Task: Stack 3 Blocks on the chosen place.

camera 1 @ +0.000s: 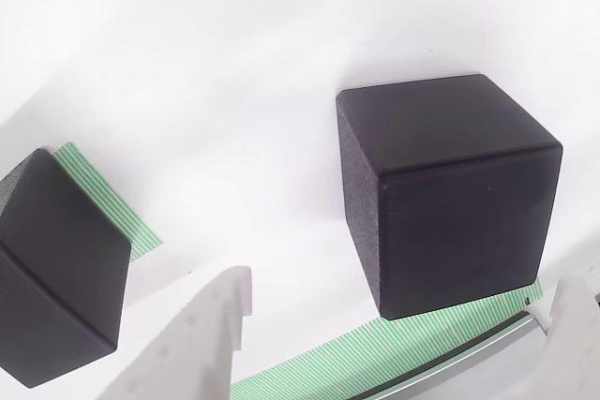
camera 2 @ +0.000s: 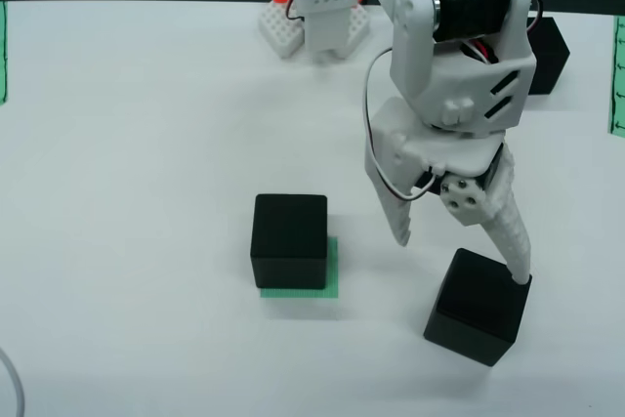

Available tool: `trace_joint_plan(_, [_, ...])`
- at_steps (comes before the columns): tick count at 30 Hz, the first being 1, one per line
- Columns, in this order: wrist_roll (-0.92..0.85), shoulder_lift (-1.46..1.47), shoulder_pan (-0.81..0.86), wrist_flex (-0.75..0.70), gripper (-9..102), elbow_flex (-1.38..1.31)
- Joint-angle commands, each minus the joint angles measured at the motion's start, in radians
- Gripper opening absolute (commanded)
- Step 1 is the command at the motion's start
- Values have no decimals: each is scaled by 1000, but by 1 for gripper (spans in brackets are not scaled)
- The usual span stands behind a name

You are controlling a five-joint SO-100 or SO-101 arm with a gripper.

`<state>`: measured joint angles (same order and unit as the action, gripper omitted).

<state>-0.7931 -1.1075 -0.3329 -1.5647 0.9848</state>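
Blocks: one sits on the green patch, the gripper hangs spread wide and empty beside a second, stacking not yet begun

Lab bench: white tabletop, mounted robot arm

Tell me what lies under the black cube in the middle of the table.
The matte black cube sits on the green striped square patch. Green shows along its front and right edges in the overhead view; the rest of the patch is covered by the cube.
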Motion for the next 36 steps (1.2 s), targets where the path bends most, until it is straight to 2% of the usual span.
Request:
trace_joint_plan(1, [-15,25,6,-8,40,-67])
trace_joint_plan(18, [-26,202,2,-8,40,-221])
trace_joint_plan(31, [-14,89,-14,-8,41,-199])
trace_joint_plan(36, [-14,112,-29,-5,46,-198])
